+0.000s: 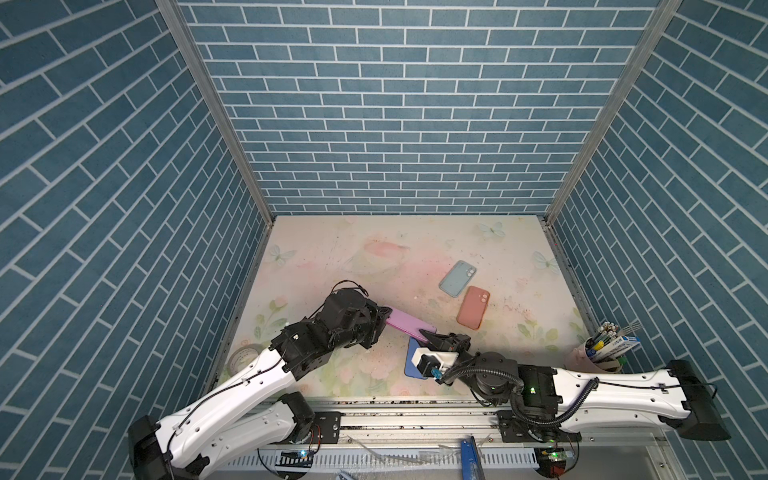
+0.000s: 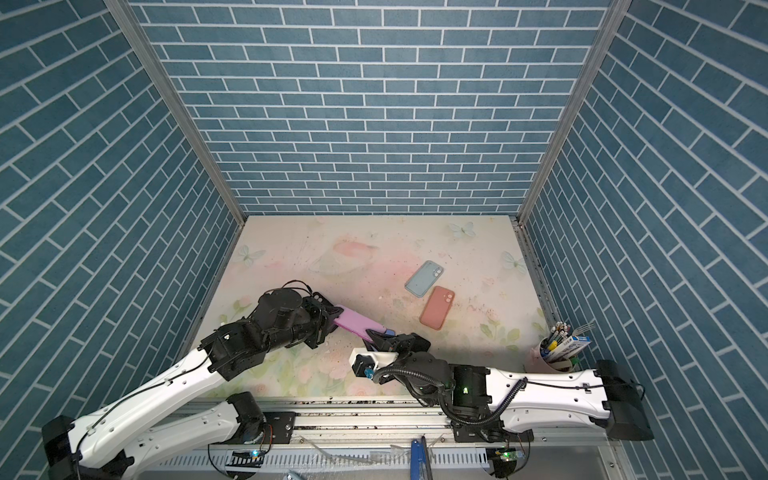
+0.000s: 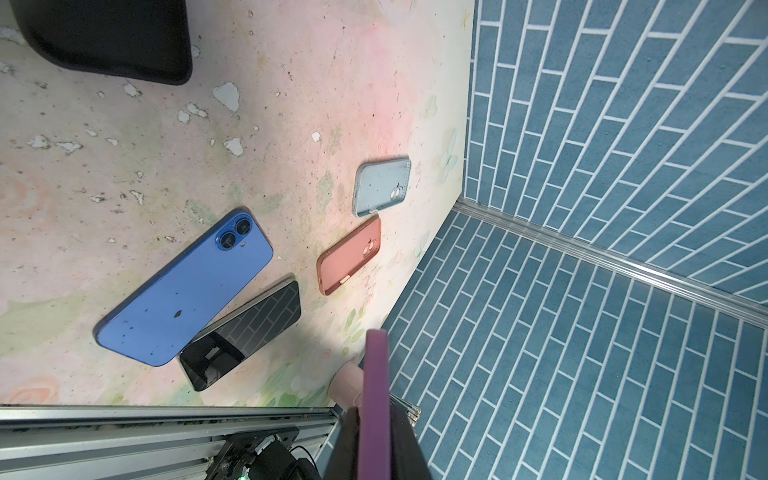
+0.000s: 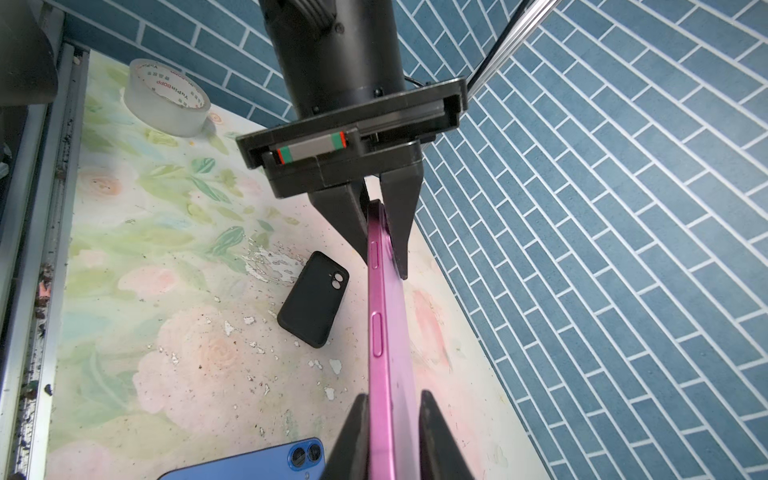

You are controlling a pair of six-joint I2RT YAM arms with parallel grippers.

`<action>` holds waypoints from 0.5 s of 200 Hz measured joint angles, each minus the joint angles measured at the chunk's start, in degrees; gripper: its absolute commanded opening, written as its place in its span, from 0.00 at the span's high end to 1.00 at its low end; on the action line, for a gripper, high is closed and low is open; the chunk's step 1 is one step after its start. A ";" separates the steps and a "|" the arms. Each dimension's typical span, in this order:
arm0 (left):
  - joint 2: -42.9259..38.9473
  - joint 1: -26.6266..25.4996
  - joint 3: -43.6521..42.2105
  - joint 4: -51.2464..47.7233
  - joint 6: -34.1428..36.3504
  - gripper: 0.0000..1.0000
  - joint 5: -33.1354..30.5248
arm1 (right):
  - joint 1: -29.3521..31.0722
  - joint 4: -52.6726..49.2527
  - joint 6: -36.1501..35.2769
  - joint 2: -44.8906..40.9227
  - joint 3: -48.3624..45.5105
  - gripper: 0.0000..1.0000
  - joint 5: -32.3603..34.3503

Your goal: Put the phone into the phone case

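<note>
While the right pincer [image 4: 393, 399] is straddling the near end of the pink phone [image 4: 386, 316], grip uncertain, the left pincer [image 4: 384, 262] is clamping its far end, holding it above the table [image 1: 374, 249]. Farther off, the black case [image 4: 313, 299], pale blue case [image 1: 457, 278] and salmon case [image 1: 473, 307] are lying untouched, so no fitting is yet happening.

In both top views the walls [image 1: 415, 104] are teal-blue brick with pale grout lines, and the tabletop [image 1: 374, 249] is a worn pastel print of pink roses, green leaves and pale blue butterflies. Low in the middle of the frame is a magenta phone [image 1: 409, 323], with a pale blue case [image 1: 457, 278] and a terracotta case [image 1: 473, 307] to its upper right. The wrist views add a cobalt-blue phone [image 3: 183, 291], a black phone [image 3: 245, 332] whose glass mirrors the brick pattern, a matte black case [image 4: 313, 299] and a clear tape roll [image 4: 166, 97] with red lettering.
</note>
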 measured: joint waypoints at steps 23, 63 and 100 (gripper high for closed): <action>0.66 0.00 0.00 0.94 0.00 1.00 0.83 | -0.26 0.13 0.02 -0.46 -0.44 0.76 -0.02; 1.16 -0.04 0.00 1.73 -0.26 1.00 2.32 | -0.63 0.42 0.02 -1.33 -1.77 0.71 0.37; 1.14 -0.07 0.00 1.81 -0.48 1.00 2.69 | -1.22 0.35 -0.02 -4.76 -4.13 0.74 0.61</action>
